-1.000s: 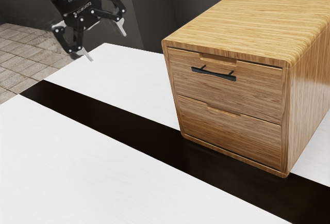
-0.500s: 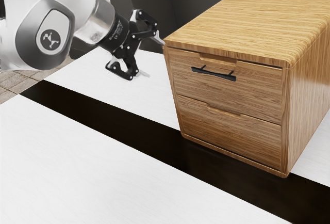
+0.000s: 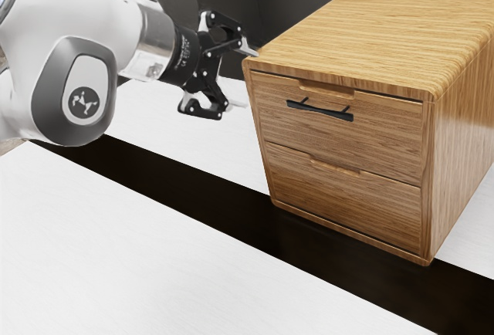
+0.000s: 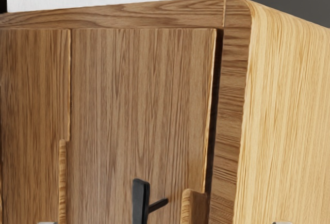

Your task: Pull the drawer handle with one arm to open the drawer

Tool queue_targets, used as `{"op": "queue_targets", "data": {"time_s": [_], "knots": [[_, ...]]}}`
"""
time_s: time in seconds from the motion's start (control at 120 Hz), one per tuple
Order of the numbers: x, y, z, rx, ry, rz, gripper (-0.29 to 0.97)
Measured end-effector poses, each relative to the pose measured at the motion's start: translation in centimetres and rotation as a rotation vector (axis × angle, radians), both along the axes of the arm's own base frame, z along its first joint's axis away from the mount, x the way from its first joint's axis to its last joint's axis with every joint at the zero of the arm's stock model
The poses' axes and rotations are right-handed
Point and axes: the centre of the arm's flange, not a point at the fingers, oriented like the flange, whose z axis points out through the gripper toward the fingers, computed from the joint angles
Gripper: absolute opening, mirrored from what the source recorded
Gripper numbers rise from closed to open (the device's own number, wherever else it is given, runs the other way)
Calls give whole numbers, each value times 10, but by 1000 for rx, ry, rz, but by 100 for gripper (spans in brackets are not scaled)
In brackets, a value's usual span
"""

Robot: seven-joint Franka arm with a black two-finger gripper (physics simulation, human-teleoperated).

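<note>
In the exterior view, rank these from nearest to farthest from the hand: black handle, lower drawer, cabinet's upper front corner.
1. The cabinet's upper front corner, right beside the open hand.
2. The black handle, on the upper drawer, further toward the exterior view's right.
3. The lower drawer, beneath it, lowest and farthest.

The exterior view's left edge cuts off our arm (image 3: 69, 65), and its right edge cuts off the cabinet (image 3: 370, 34). In the wrist view the picture's edge cuts the black drawer handle (image 4: 140, 201); just one end shows. Whether the upper fingertip (image 3: 244, 46) of our gripper (image 3: 231, 79) touches the cabinet's corner, we cannot tell.
</note>
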Motion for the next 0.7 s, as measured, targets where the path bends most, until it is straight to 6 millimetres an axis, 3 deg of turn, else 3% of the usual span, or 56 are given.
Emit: {"op": "queue_targets", "data": {"time_s": [0.4,0.542,0.7], "knots": [[20,-7,-50,28,35,20,50],[23,-9,-43,56,32,15,42],[40,-11,-35,70,7,16,34]]}}
